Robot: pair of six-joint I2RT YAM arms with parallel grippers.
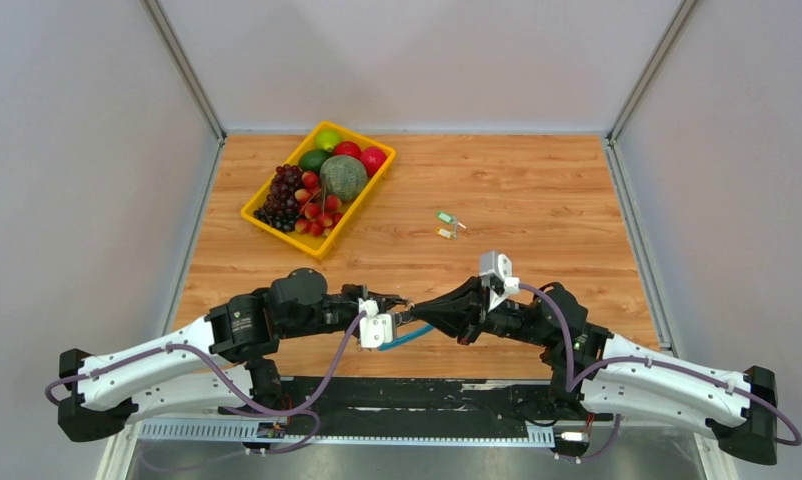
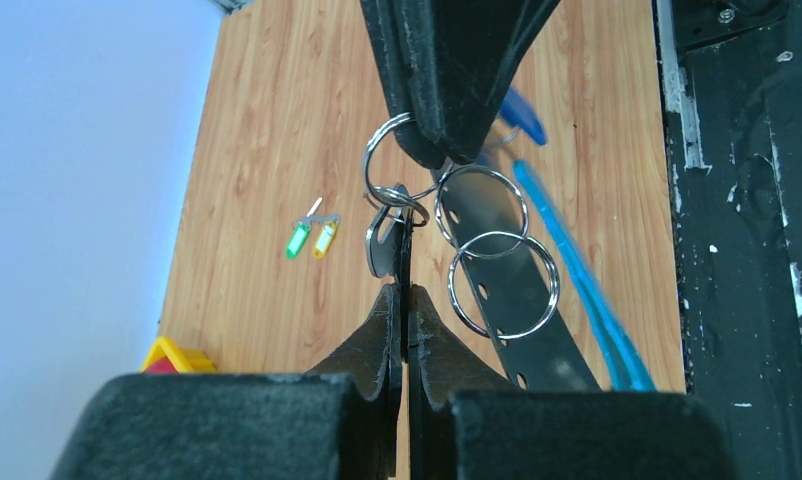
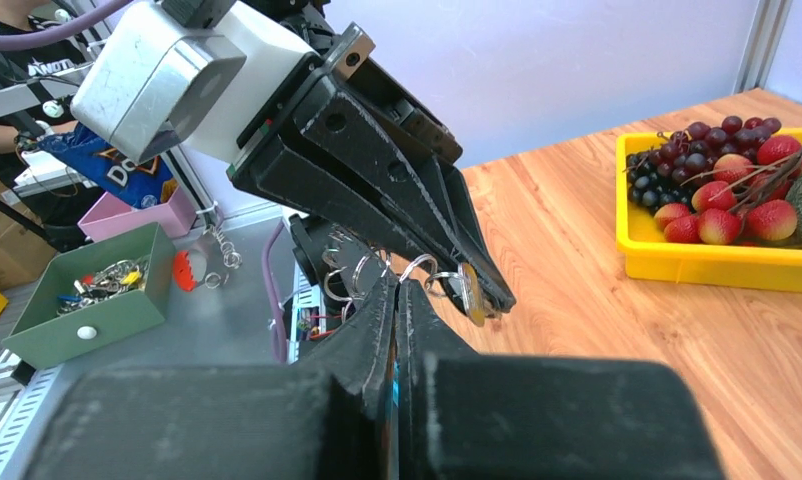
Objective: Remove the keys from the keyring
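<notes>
The keyring is a bunch of linked silvery rings (image 2: 504,285) with a light-blue strip (image 2: 577,290) and a black strap, held in the air between both grippers. My right gripper (image 2: 442,150) comes in from the top of the left wrist view and is shut on the upper ring (image 2: 389,150). My left gripper (image 2: 407,295) is shut on a dark key (image 2: 382,245) that hangs on that ring. A blue key head (image 2: 522,115) shows behind the right fingers. A green key (image 1: 445,217) and a yellow key (image 1: 445,233) lie loose on the table. The grippers meet at the near table middle, left gripper (image 1: 402,308) and right gripper (image 1: 424,312).
A yellow fruit tray (image 1: 267,222) with grapes, strawberries and a melon stands at the back left. Off the table, a green box (image 3: 37,335) with small parts and a pink box (image 3: 137,215) show in the right wrist view. The black base rail (image 1: 407,395) runs along the near edge.
</notes>
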